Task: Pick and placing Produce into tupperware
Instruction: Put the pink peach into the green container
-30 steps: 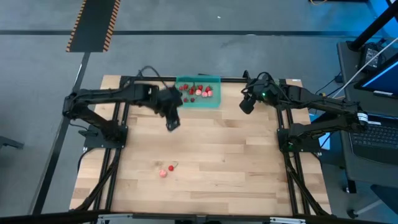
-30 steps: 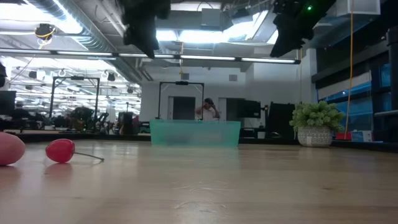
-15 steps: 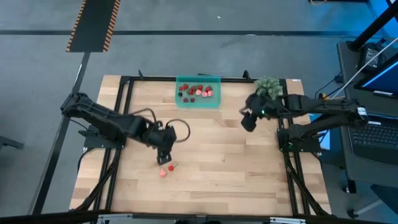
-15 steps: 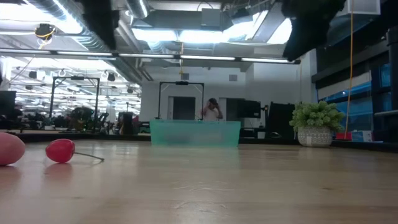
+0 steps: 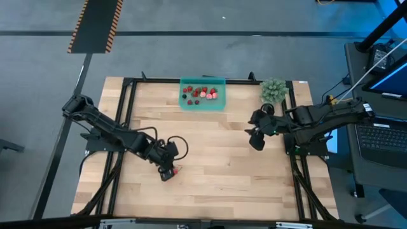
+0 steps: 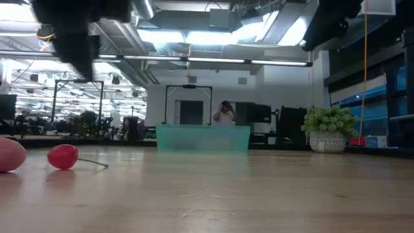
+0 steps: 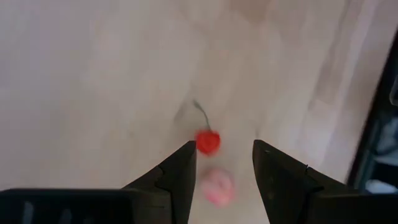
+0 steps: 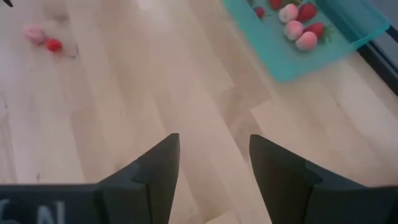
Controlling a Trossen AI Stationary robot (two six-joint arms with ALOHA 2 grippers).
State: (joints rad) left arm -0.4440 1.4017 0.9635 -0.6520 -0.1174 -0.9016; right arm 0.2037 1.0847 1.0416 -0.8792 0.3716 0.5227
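Two loose pieces of produce lie on the wooden table: a red cherry-like piece with a stem (image 7: 207,141) (image 6: 63,156) and a pale pink piece (image 7: 217,186) (image 6: 10,155). My left gripper (image 7: 224,155) (image 5: 168,173) hangs open above them, one finger on each side and well clear of the table in the low view. The teal tupperware (image 5: 203,94) (image 8: 292,46) sits at the far edge and holds several red, pink and dark pieces. My right gripper (image 8: 214,152) (image 5: 256,141) is open above bare wood toward the table's right.
A green leafy plant in a pale pot (image 5: 273,90) (image 6: 330,128) stands at the far right corner, beside the right arm. Bare wood (image 5: 216,159) spreads between the two grippers. A black frame rail (image 5: 127,114) runs along the table's sides. A person shows far off in the room.
My left gripper has swung from beside the tupperware toward the near edge and come down over the two loose pieces. My right gripper has drawn back from the far edge toward the near side, uncovering the plant. No piece has moved.
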